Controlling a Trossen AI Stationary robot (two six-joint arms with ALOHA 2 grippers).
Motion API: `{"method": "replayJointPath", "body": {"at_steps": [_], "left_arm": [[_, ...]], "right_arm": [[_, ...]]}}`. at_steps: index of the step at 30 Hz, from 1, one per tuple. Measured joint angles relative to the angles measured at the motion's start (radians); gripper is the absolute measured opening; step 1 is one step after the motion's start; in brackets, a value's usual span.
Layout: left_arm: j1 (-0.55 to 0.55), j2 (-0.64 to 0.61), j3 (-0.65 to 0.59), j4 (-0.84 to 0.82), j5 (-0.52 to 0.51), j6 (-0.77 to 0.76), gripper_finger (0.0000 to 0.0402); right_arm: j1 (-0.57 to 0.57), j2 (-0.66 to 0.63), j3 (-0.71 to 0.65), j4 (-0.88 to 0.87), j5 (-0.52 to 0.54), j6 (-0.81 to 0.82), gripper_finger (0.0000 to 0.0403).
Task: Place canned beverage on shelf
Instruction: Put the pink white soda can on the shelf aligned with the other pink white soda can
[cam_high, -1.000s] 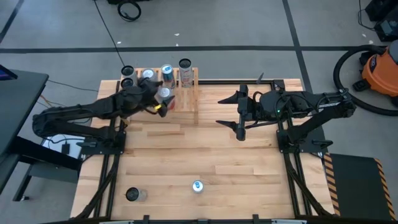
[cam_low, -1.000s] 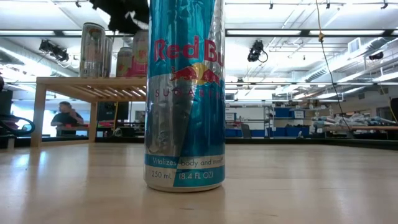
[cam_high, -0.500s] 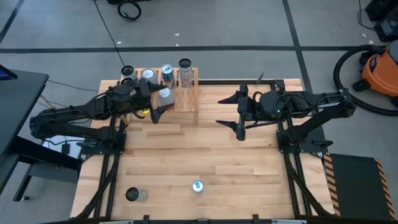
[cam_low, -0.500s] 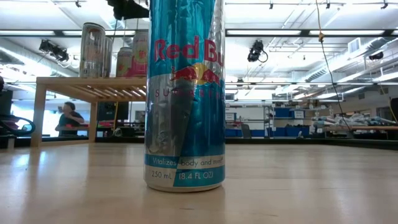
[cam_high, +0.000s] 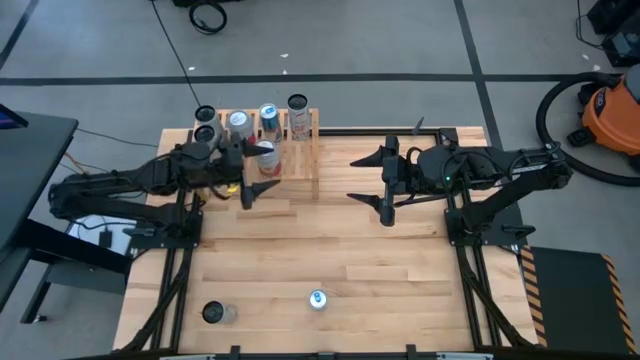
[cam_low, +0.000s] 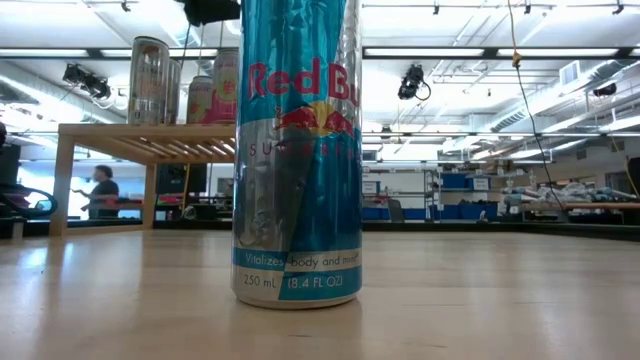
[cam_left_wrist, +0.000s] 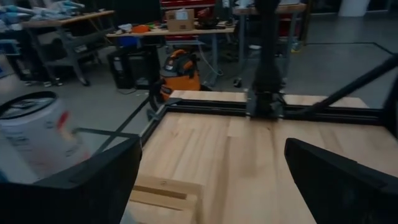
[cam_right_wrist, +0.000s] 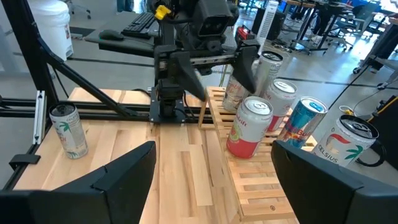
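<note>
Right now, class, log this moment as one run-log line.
left gripper: open, empty, beside shelf | right gripper: open, waiting mid-table | blue can: on table, unplaced

Two dark, jointed, cabled arms

Eight cans (cam_high: 317, 299) — one shelf (cam_high: 301, 152) — two arms (cam_high: 110, 186).
</note>
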Motion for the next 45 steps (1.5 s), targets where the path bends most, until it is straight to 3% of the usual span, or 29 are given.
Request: {"method": "replayJointPath", "body": {"at_steps": [11, 19, 27, 39, 45], "left_arm": [[-0.104, -0.016, 0.001, -0.076, 0.001, 0.005, 0.0396], [-0.136, -0.040, 0.002, -0.063, -0.001, 0.019, 0.0396], [-0.185, -0.091, 0.002, -0.101, 0.000, 0.012, 0.0396], [-0.205, -0.178, 0.002, -0.186, -0.003, 0.010, 0.0396], [-0.203, -0.201, 0.001, -0.223, -0.064, 0.018, 0.0396]], "right_arm": [[-0.025, 0.024, 0.000, 0.214, 0.003, -0.044, 0.0329], [-0.089, 0.073, 0.000, 0.221, 0.004, -0.048, 0.0329], [-0.186, 0.224, 0.000, 0.315, -0.033, -0.196, 0.0329], [-0.338, 0.415, 0.000, 0.509, -0.158, -0.193, 0.0329], [-0.373, 0.491, 0.000, 0.613, -0.207, -0.194, 0.0329]]}}
